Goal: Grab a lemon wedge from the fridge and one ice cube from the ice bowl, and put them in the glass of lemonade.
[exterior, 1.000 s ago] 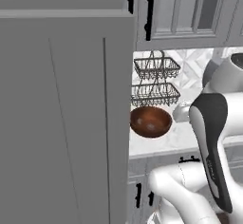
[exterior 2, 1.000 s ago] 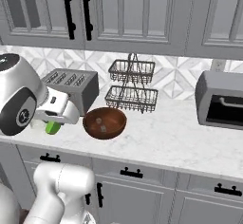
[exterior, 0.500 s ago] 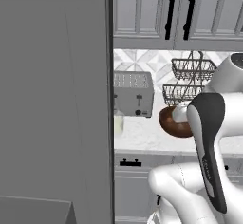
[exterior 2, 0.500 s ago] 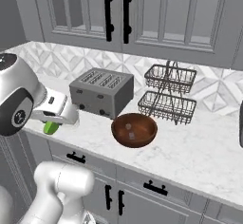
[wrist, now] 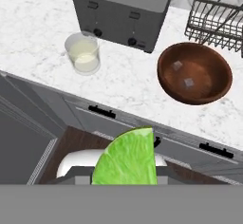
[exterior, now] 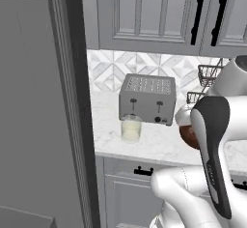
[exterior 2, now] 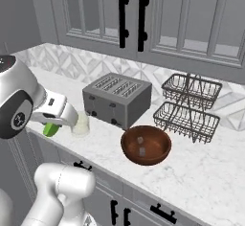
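Gripper [exterior 2: 51,127] clamped on the lemon wedge [wrist: 127,158], held off the counter's front edge [wrist: 142,118], with bare marble between the glass of lemonade [wrist: 83,52] beside the toaster [wrist: 121,7] and the brown bowl [wrist: 194,73] holding ice cubes [wrist: 188,81].

Lemon wedge [wrist: 127,157] held below; glass of lemonade [wrist: 83,52] just beside toaster [wrist: 121,8], brown bowl [wrist: 194,72] near toaster
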You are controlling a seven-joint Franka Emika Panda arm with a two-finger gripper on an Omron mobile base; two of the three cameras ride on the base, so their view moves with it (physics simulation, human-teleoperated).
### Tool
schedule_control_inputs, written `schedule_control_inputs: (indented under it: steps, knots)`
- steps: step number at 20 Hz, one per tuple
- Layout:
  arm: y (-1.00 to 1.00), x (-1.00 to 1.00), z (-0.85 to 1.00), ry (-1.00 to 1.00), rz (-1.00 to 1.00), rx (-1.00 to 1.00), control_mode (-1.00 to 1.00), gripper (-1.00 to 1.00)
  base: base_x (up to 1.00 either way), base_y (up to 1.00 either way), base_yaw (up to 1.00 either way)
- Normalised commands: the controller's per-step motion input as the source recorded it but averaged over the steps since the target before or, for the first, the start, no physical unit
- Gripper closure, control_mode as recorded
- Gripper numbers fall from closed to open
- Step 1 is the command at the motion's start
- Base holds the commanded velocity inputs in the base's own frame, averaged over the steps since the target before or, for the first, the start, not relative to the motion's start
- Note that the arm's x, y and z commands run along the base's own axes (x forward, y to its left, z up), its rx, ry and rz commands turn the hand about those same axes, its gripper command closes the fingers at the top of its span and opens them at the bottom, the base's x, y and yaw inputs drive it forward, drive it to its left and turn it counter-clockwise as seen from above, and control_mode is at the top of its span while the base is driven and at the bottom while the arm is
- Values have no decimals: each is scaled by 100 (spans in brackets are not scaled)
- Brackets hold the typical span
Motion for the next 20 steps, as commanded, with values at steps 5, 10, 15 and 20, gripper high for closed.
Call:
schedule_control_inputs:
  steps: [5, 10, 15, 20]
  knots:
    - [0, 0, 0, 0, 0, 0, 100, 100, 100, 0, 13]
    - [0, 0, 0, 0, 0, 0, 100, 100, 39, 0, 5]
    - [0, 0, 0, 0, 0, 0, 100, 100, 0, 0, 0]
    - [0, 0, 0, 0, 0, 0, 100, 100, 4, 8, 9]
